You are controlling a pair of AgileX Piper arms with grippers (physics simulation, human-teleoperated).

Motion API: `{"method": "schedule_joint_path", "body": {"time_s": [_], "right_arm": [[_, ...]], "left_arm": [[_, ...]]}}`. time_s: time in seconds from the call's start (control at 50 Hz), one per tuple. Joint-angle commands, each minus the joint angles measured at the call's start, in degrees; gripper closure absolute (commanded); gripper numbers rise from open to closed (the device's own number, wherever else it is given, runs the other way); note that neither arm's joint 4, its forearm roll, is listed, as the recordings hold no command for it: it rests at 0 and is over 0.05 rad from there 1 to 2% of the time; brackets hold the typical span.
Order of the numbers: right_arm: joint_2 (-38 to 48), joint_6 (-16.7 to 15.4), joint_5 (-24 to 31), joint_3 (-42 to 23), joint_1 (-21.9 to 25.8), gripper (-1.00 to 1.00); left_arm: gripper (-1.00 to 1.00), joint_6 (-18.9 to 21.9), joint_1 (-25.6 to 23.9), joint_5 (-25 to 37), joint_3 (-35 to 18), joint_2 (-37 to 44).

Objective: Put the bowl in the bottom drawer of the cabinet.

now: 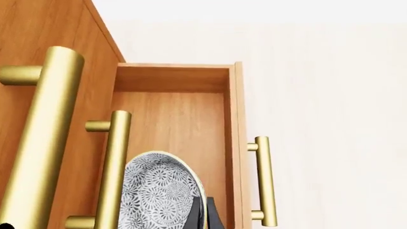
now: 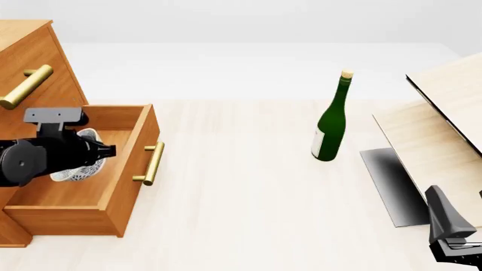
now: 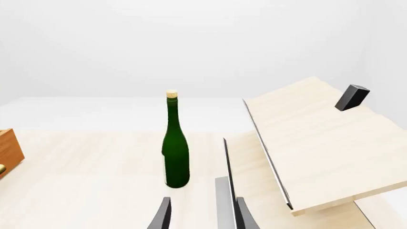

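Front view alone: bowl (image 2: 78,169) over bottom drawer (image 2: 90,195).

A pale wood-grain counter (image 2: 249,203) stretches wide under even, soft light. Behind it rises a plain white wall (image 2: 249,22). At the counter's right side, light-wood boards (image 2: 444,130) lean at a slant, casting a dark shadow (image 2: 391,180) beneath them.
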Motion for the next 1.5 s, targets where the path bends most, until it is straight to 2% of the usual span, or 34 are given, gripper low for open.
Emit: {"method": "schedule_joint_path", "body": {"time_s": [0.02, 0.84, 1.24, 1.26, 1.5], "right_arm": [[0.0, 0.0, 0.0, 0.0, 0.0, -1.0], [0.0, 0.0, 0.0, 0.0, 0.0, -1.0], [-0.1, 0.0, 0.6, -0.5, 0.3, -1.0], [-0.1, 0.0, 0.6, -0.5, 0.3, -1.0], [0.2, 0.0, 0.3, -0.5, 0.3, -1.0]], "left_arm": [[1.0, 0.4, 0.3, -1.0, 0.2, 0.7], [1.0, 0.4, 0.8, -2.9, 0.9, 2.8], [1.0, -1.8, -1.3, -2.3, 0.4, 3.1], [-1.0, -2.1, -1.4, -2.4, 0.2, 3.2], [-1.0, -1.7, -0.9, -1.4, -0.6, 2.4]]}}
